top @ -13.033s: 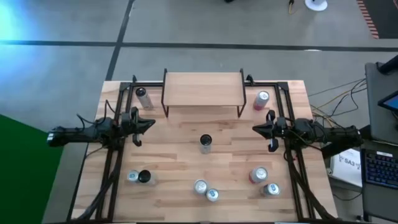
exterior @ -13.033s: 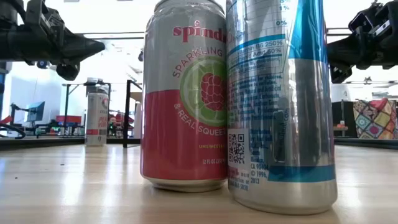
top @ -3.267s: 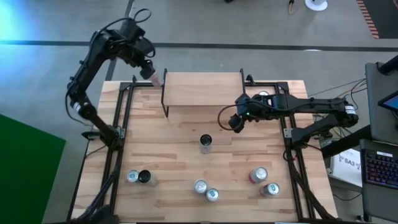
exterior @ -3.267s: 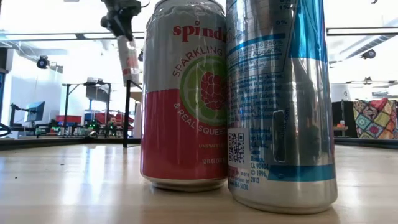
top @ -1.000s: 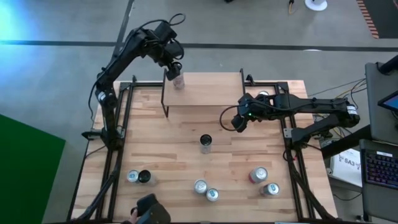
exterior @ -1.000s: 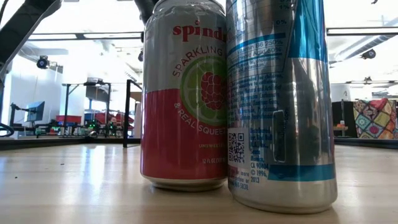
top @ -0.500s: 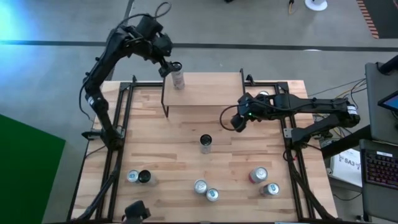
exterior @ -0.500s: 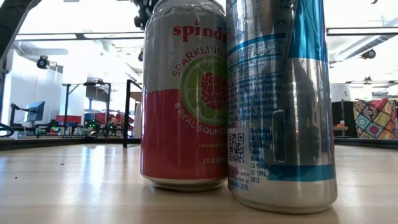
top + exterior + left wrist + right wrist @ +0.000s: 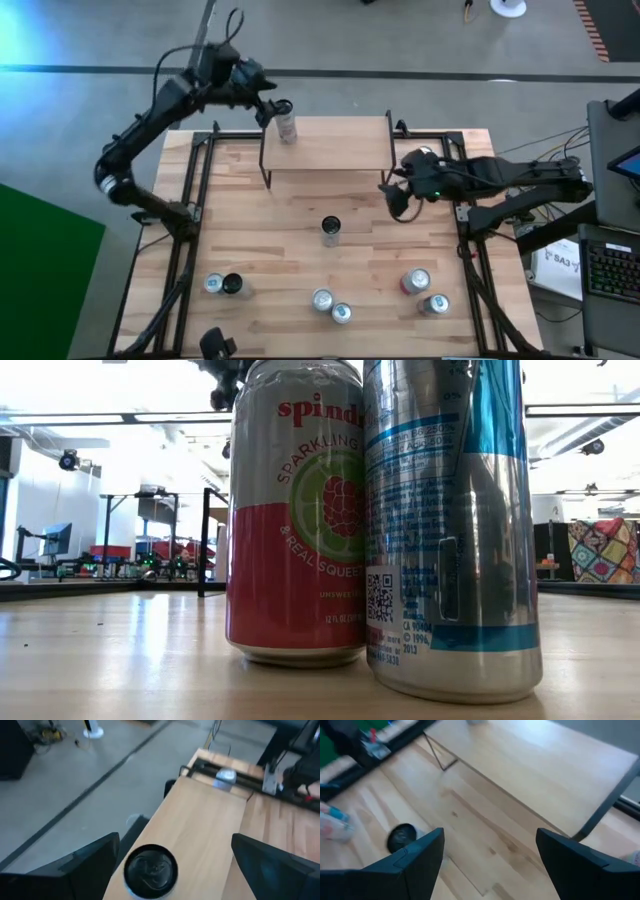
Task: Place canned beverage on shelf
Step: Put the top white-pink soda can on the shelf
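Note:
A canned beverage point(image 9: 286, 122) with a pale body stands upright on its base on the far left corner of the shelf point(image 9: 330, 145); its dark top point(image 9: 150, 869) also shows in the left wrist view. My left gripper point(image 9: 264, 102) is open just to the can's left and above it, touching nothing. My right gripper point(image 9: 396, 197) hovers open over the table beside the shelf's near right leg, with nothing between its fingers point(image 9: 415, 860).
A dark-topped can point(image 9: 330, 230) stands mid-table. Two cans point(image 9: 222, 285) stand near left, two point(image 9: 331, 306) at the near middle and two point(image 9: 424, 292) near right. A pink and a blue can point(image 9: 295, 510) fill the low view. Black rails point(image 9: 190, 200) line both sides.
My left gripper has risen from the table's left side to beside the can and is now open; the can now stands upright on the shelf's corner. My right gripper has moved a little up and toward the table's far edge.

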You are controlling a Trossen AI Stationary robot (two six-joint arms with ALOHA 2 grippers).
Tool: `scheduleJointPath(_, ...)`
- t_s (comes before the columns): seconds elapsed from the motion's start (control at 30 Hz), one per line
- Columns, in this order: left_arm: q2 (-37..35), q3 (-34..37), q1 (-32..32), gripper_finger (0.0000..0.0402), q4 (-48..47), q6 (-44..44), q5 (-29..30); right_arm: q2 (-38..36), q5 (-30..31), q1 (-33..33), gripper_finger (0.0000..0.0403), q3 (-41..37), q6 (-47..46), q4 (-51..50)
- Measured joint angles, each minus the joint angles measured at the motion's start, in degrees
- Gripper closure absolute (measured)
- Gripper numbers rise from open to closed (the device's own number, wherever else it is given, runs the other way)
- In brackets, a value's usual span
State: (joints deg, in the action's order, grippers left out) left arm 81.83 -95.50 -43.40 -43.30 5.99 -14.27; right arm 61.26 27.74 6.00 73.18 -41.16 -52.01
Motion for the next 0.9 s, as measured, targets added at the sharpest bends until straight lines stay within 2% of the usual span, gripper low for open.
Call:
scheduleJointPath(0.23,-17.16,29.34,0.00,0.0031,26.68,-8.11,-0.89,-4.36,5.23,5.89,0.0099,-3.52,1.13,5.88)
scheduleJointPath(0.33,-23.29,38.38,0.01,0.0031,35.13,-9.40,0.50,-5.32,6.71,7.81,0.0099,-4.62,3.51,8.26)
scheduleJointPath(0.43,-26.36,45.49,0.55,0.0031,42.51,-8.97,1.05,-5.44,9.52,8.17,0.0099,-4.89,6.30,9.90)
scheduleJointPath(0.6,-27.70,52.16,1.38,0.0031,54.97,-13.51,0.59,-4.59,14.49,6.79,0.0099,-4.28,12.51,8.70)
scheduleJointPath(0.73,-27.16,53.93,1.25,0.0031,54.67,-15.03,3.92,-4.82,14.25,6.21,0.0104,-4.25,9.91,9.30)
scheduleJointPath(0.9,-25.45,55.53,1.16,0.0031,54.67,-12.16,4.35,-5.97,12.33,6.22,0.0108,-4.23,8.15,9.31)
